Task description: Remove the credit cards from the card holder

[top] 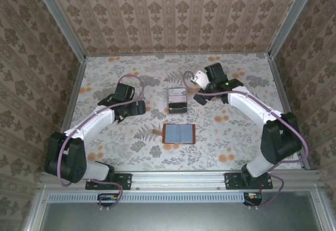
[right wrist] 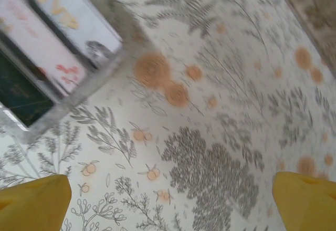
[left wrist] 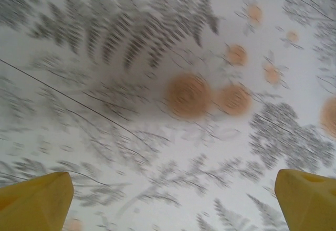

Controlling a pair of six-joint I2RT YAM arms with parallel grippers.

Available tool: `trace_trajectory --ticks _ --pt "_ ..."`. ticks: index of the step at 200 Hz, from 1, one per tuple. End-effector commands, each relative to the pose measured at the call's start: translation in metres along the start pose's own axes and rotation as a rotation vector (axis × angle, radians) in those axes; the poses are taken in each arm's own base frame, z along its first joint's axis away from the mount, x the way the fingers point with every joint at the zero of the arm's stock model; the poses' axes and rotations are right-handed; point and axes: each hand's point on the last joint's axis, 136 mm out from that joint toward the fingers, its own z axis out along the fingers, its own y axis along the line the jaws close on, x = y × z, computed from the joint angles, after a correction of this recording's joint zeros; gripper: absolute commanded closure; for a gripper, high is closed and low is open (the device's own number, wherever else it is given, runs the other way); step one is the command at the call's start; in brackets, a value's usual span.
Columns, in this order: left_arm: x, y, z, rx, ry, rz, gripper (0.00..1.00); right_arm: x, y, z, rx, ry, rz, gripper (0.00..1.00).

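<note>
The card holder (top: 178,134) lies open and flat at the table's middle, reddish-brown with grey-blue panels facing up. Just behind it, credit cards (top: 177,98) lie in a small clear tray (top: 168,101). In the right wrist view those cards (right wrist: 47,47), pale printed ones and a dark one, sit in the tray (right wrist: 89,84) at the upper left. My left gripper (top: 137,107) hovers left of the tray; its yellow fingertips (left wrist: 37,199) stand wide apart over bare cloth, the gripper (left wrist: 173,199) open and empty. My right gripper (top: 199,95) is right of the tray, also open and empty (right wrist: 173,199).
A floral cloth (top: 226,131) covers the table, with patterned walls on three sides and a metal rail (top: 173,178) along the near edge. Both arms reach inward from their bases, flanking the tray and the card holder.
</note>
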Motion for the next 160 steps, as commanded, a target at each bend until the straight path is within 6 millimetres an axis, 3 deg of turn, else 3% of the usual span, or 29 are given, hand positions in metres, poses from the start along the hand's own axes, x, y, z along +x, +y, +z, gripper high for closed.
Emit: trace_trajectory --ticks 1,38,58,83,109,145,160 --pt "-0.025 0.039 -0.011 -0.212 -0.102 0.1 0.0 0.009 -0.023 -0.009 0.115 -0.079 0.206 0.0" --pt "-0.047 0.085 -0.019 -0.417 -0.265 0.096 0.01 0.061 -0.029 0.003 0.198 -0.09 0.395 0.0" --pt "-0.05 0.102 -0.014 -0.398 -0.306 0.048 0.0 0.089 -0.031 0.013 0.253 -0.094 0.462 0.0" --pt "-0.058 0.115 -0.012 -0.354 -0.386 0.046 0.0 0.108 -0.052 0.006 0.337 -0.199 0.599 0.0" --pt "-0.058 0.125 -0.01 -0.279 -0.515 0.019 0.0 0.12 -0.064 0.007 0.381 -0.282 0.685 0.0" --pt "-0.055 0.14 0.006 -0.15 -0.575 -0.052 0.0 0.116 -0.079 -0.002 0.425 -0.39 0.727 0.0" --pt "-0.063 0.136 0.005 -0.121 -0.628 -0.036 0.0 0.124 -0.077 0.011 0.404 -0.396 0.751 0.0"
